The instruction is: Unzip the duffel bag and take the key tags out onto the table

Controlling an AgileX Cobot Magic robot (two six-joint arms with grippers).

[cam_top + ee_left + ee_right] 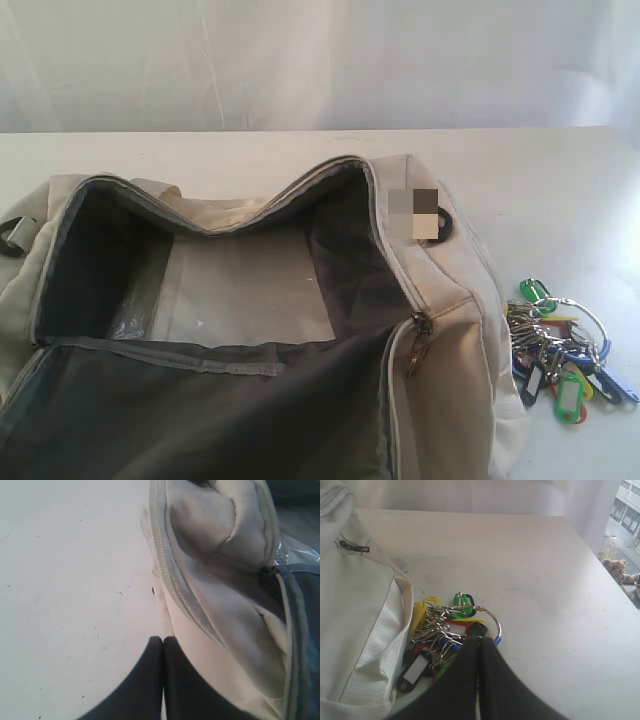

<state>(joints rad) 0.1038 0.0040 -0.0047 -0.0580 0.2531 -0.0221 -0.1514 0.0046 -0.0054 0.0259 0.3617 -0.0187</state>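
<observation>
**Exterior view.** Large cream-beige fabric duffel bag (440, 290) sits at the near-left of the wide white desk (540, 180). Its main zip is undone and the mouth gapes. The dark grey lining (200, 410) is matte and slack, with a glossy clear sheet (240, 290) on the floor. The bunch of coloured plastic key tags (560, 355) on metal rings lies on the desk just beside the bag's end, toward the right edge. No arm in sight here. Judged: job all but finished, with only a clean retreat left.

**Left wrist view.** Left claw (162, 641) is black, fingers pressed almost together, likely on something thin, over bare desk beside the bag's puffy end. The ribbed zip tape (167, 570) is near; keep off it when pulling away.

**Right wrist view.** Right claw (479, 641) is together and looks empty, above the key tags (437, 635). The thin wire ring (495, 622) could snag, so lift straight up. The tags look hard and slick.
</observation>
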